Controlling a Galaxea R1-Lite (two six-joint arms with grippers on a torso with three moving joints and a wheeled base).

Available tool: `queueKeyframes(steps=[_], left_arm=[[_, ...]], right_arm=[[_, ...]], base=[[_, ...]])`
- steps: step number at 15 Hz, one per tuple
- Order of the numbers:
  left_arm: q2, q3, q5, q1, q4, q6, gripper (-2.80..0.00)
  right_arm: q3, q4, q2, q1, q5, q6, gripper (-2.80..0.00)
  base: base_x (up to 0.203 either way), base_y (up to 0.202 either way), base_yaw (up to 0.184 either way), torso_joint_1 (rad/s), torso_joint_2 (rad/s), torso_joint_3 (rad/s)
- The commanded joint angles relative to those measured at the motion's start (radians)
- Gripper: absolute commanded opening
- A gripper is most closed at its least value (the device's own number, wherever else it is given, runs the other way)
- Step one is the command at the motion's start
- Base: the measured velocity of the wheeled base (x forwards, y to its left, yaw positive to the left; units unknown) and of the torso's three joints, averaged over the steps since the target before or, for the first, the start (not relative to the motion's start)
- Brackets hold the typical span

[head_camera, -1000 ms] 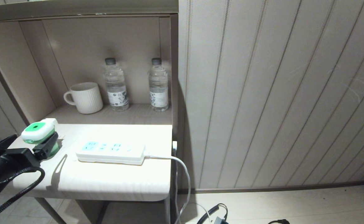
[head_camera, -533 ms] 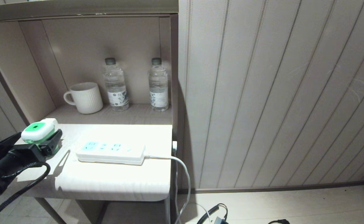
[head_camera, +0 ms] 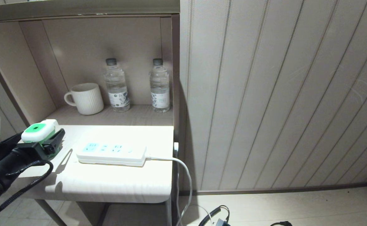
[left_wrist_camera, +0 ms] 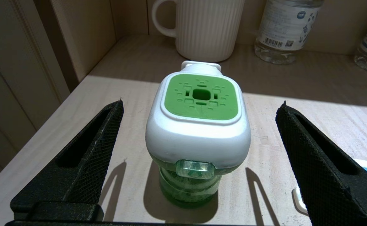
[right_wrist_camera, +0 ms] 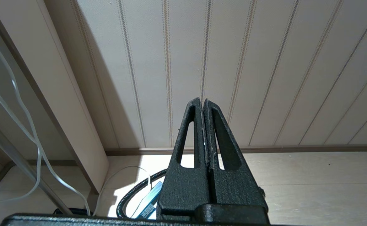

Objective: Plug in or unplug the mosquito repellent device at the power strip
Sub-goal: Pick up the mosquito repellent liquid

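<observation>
Straddling the mosquito repellent device (left_wrist_camera: 198,125), the left gripper (left_wrist_camera: 199,150) has its fingers (left_wrist_camera: 86,163) spread wide, one on each side of the white cap and clear of it. The device stands upright on its green bottle near the desk's (head_camera: 108,179) left edge, unplugged and not yet gripped. The power strip (head_camera: 112,153) lies flat toward the desk's right edge, well apart from the device, its sockets bare and its white cable (head_camera: 183,175) dropping over that edge. By my reading, closing, lifting, carrying and pressing in all remain. Behind, a recessed shelf holds a ribbed mug (head_camera: 86,98) and two water bottles (head_camera: 116,85). The right gripper (right_wrist_camera: 204,103) hangs parked low before the panelled wall, fingers pressed together.
</observation>
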Motion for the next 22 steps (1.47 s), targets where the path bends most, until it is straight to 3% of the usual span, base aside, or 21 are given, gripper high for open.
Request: queueKeyframes(steps=[1, 3, 4, 17, 19, 22], left_arm=[[0.004, -0.003, 0.001, 0.0, -0.007, -0.001, 0.0], [0.004, -0.006, 0.001, -0.001, -0.007, -0.001, 0.0], [0.004, -0.006, 0.001, 0.0, -0.007, -0.001, -2.8], [-0.033, -0.023, -0.004, -0.002, 0.012, -0.01, -2.8], [-0.099, -0.07, -0.005, -0.006, 0.117, -0.016, -2.8], [-0.243, -0.203, -0.003, -0.015, 0.453, -0.017, -2.8]], right_arm=[[0.0, 0.0, -0.001, 0.0, 0.0, 0.0, -2.8], [0.0, 0.0, -0.001, 0.0, 0.0, 0.0, -2.8], [0.0, 0.0, -0.001, 0.0, 0.0, 0.0, -2.8], [0.0, 0.0, -0.001, 0.0, 0.0, -0.001, -2.8], [0.0, 0.0, -0.001, 0.0, 0.0, 0.0, -2.8], [0.0, 0.0, -0.001, 0.0, 0.0, 0.0, -2.8]], base=[[0.0, 0.0, 0.0, 0.0, 0.0, 0.0], [0.0, 0.0, 0.0, 0.0, 0.0, 0.0], [0.0, 0.0, 0.0, 0.0, 0.0, 0.0], [0.0, 0.0, 0.0, 0.0, 0.0, 0.0], [0.0, 0.0, 0.0, 0.0, 0.0, 0.0], [0.0, 0.0, 0.0, 0.0, 0.0, 0.0]])
